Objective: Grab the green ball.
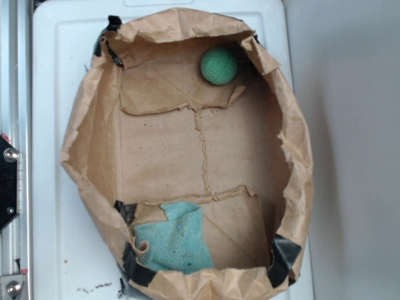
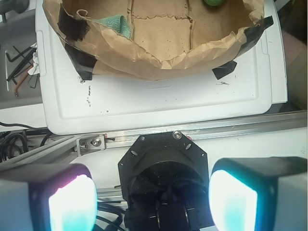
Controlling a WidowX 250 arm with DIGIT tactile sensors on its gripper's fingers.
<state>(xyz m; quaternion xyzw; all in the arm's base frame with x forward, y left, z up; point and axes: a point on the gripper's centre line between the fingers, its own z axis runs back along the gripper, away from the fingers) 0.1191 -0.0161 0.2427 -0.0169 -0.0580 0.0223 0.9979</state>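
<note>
1 green ball (image 1: 219, 65) in paper bag (image 1: 94, 125) corner | tool (image 2: 153, 192) spread, well apart

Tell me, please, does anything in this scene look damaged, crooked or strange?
Yes. The brown paper liner is crumpled, with torn flaps on its floor, and black tape patches its corners. The teal cloth lies on top of one flap. The green ball looks intact. The gripper is wide open.

Green ball (image 2: 211, 2) inside paper bag (image 2: 159, 60)
</note>
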